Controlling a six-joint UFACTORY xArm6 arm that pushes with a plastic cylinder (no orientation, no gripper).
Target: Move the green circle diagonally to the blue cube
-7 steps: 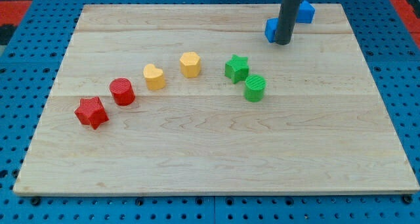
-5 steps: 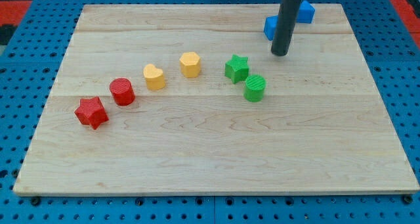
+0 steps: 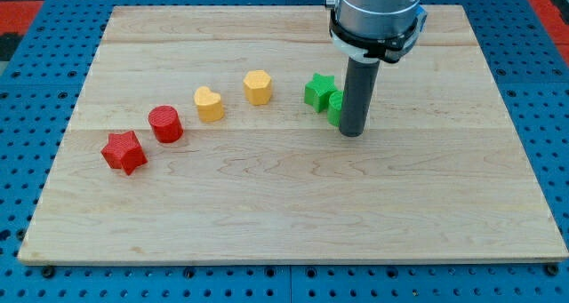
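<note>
My tip (image 3: 353, 132) rests on the wooden board (image 3: 284, 205) right of centre. The rod covers about the right half of the green circle (image 3: 335, 108); its left half shows at the rod's left edge. The green star (image 3: 318, 91) sits just up and left of it. The blue cube is hidden behind the arm's body at the view's top; only a small blue edge (image 3: 420, 17) shows there, and I cannot tell which blue block it is.
A curved row runs left from the green star: yellow hexagon (image 3: 258, 86), yellow heart (image 3: 209, 103), red cylinder (image 3: 165, 123), red star (image 3: 123, 151). Blue pegboard (image 3: 36, 90) surrounds the board.
The rod has moved down the view from beside the blue blocks to the green circle, now partly covering it. The arm's body now hides the blue blocks. The other blocks have not moved.
</note>
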